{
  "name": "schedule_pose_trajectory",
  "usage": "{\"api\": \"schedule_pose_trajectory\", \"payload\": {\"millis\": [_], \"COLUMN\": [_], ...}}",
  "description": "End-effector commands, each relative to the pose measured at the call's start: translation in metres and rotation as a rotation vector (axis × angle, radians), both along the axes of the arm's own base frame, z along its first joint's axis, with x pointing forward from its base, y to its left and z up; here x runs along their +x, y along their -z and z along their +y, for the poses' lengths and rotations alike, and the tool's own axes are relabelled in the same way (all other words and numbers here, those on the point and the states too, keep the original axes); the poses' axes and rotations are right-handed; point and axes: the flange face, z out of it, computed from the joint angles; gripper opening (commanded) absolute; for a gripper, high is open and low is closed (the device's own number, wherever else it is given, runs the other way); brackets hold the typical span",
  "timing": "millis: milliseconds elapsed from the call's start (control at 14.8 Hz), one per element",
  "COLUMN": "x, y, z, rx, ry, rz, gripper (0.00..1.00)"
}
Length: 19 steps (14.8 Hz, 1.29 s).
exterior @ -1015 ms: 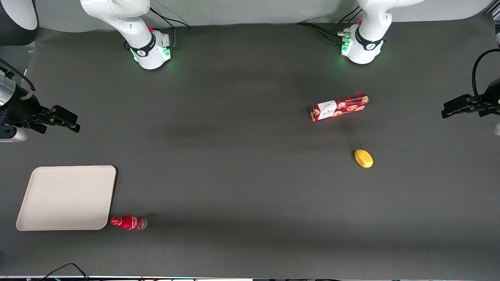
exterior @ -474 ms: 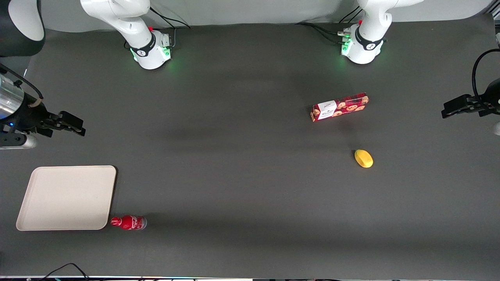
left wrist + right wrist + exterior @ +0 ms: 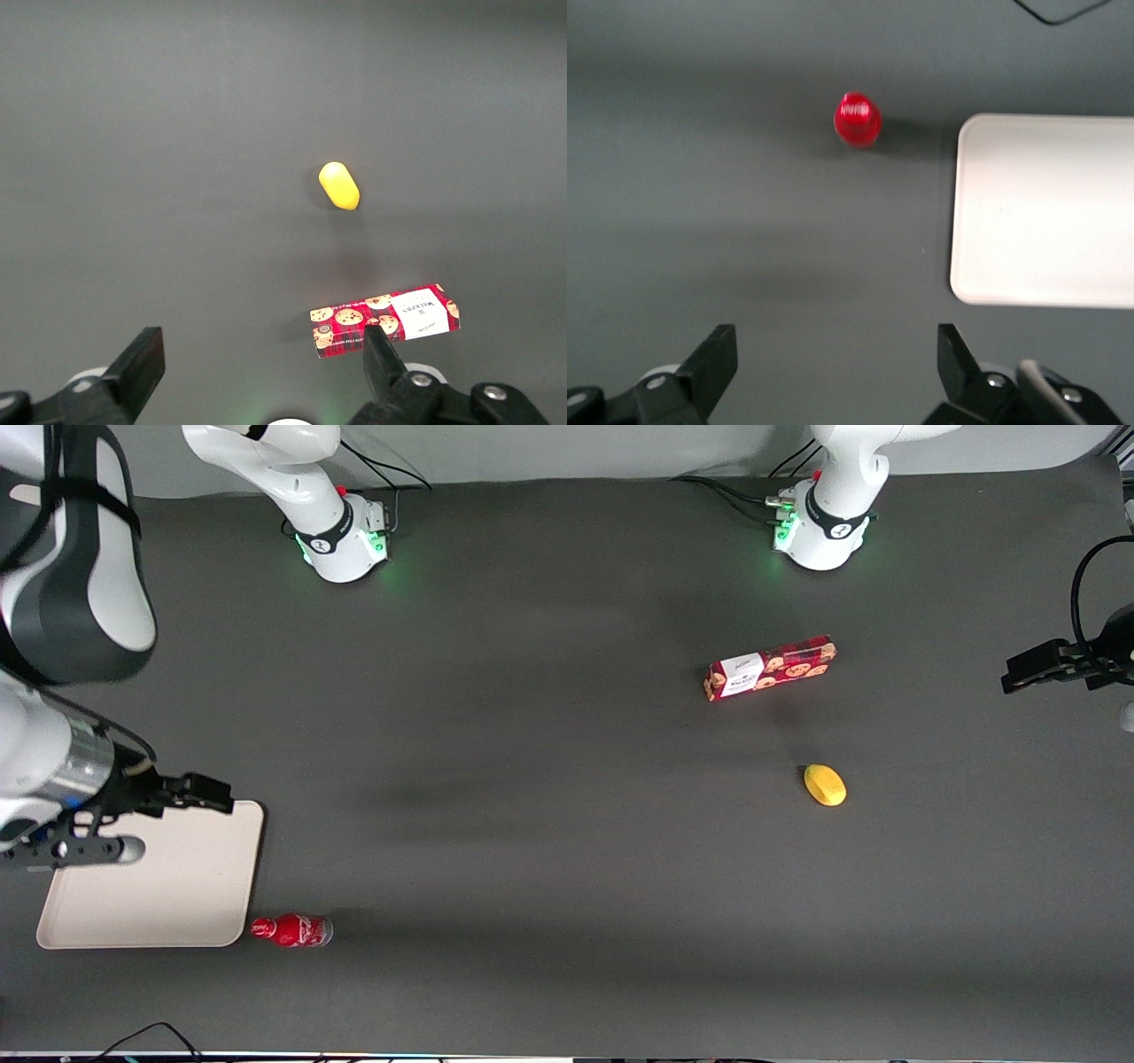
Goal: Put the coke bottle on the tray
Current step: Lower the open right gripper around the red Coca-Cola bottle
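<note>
On the table (image 3: 532,824), the tray (image 3: 177,895) lies partly under the hand (image 3: 208,793), which hovers wide open and empty, and the coke bottle (image 3: 292,931) stands beside the tray's corner, at 5 o'clock from the hand.

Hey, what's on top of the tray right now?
Nothing rests on the tray: its visible surface is bare. The open gripper hangs above its edge farthest from the front camera, and the arm covers that corner there. The coke bottle stands on the table beside it.
</note>
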Motion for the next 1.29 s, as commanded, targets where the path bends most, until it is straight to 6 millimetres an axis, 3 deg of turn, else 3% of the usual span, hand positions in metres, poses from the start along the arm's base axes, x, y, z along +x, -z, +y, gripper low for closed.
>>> {"api": "schedule_pose_trajectory", "payload": {"millis": [0, 474, 677, 1083, 1218], "x": [0.038, 0.073, 0.085, 0.094, 0.094], "y": [0.029, 0.125, 0.157, 0.179, 0.178], "z": [0.000, 0.004, 0.010, 0.010, 0.010], "rx": [-0.010, -0.056, -0.042, -0.033, -0.038], "ry": [0.014, -0.016, -0.022, -0.023, -0.028], "rz": [-0.049, -0.085, -0.129, -0.181, -0.185], "gripper": [1.00, 1.00, 1.00, 1.00, 0.99]}}
